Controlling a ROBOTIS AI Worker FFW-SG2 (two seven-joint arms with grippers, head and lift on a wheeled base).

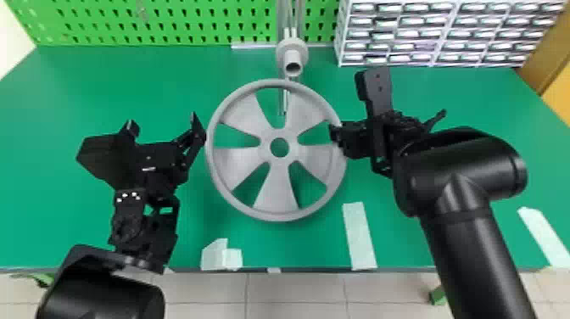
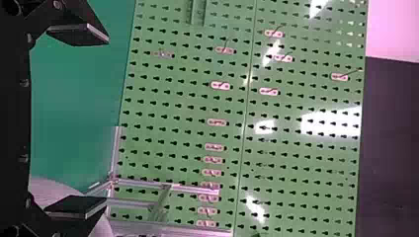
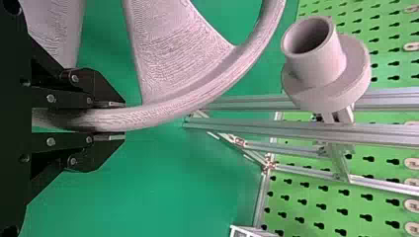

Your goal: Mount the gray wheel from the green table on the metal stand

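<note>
The right gripper (image 1: 337, 133) holds the gray wheel (image 1: 276, 186) by the right side of its rim. In the right wrist view the same gripper (image 3: 116, 118) is shut on the rim of the wheel (image 3: 197, 96). Left of the wheel, the left gripper (image 1: 163, 123) stands open, one finger beside the left rim; whether they touch I cannot tell. The left wrist view has this gripper (image 2: 89, 121) with its fingers wide apart and nothing between them. Behind the wheel rises the metal stand (image 1: 283, 99) with its gray hub (image 1: 292, 51), whose hollow end faces forward; in the right wrist view the hub (image 3: 318, 64) is bare.
A green pegboard (image 1: 169, 21) lines the back of the green table (image 1: 85, 85). At the back right stands a drawer cabinet (image 1: 432, 34). Pale tape pieces (image 1: 359, 235) lie along the table's front edge.
</note>
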